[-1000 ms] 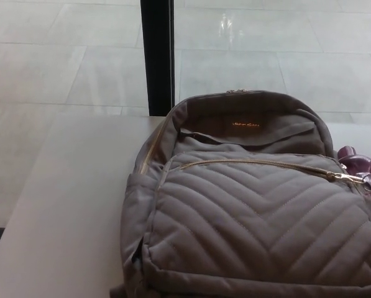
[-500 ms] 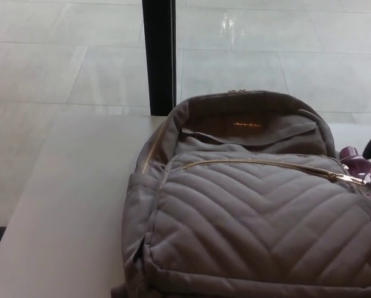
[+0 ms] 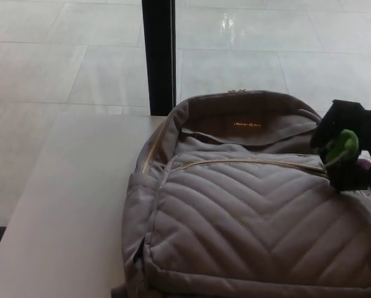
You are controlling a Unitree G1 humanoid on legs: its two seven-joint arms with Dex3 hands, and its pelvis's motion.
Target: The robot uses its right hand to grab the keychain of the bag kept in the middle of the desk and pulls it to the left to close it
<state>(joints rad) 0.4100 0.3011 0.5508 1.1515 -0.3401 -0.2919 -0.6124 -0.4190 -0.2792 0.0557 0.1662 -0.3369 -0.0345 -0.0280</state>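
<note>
A grey quilted backpack (image 3: 253,217) lies on the white desk (image 3: 67,211), and it fills the lower right of the head view. A gold zipper (image 3: 247,162) runs across its front pocket towards the right. My right hand (image 3: 348,146), black with a green patch, has come in from the right and hangs over the zipper's right end. It hides the zipper pull. Only a sliver of the purple keychain (image 3: 364,163) shows beside the hand. Whether the hand holds anything cannot be made out. My left hand does not show.
A black vertical post (image 3: 157,56) stands behind the desk's far edge, just left of the bag's top. Pale floor tiles (image 3: 61,62) lie beyond. Bare desk surface stretches to the left of the bag.
My right hand has moved in from the right edge and now covers the zipper pull and most of the purple keychain. The bag has not moved.
</note>
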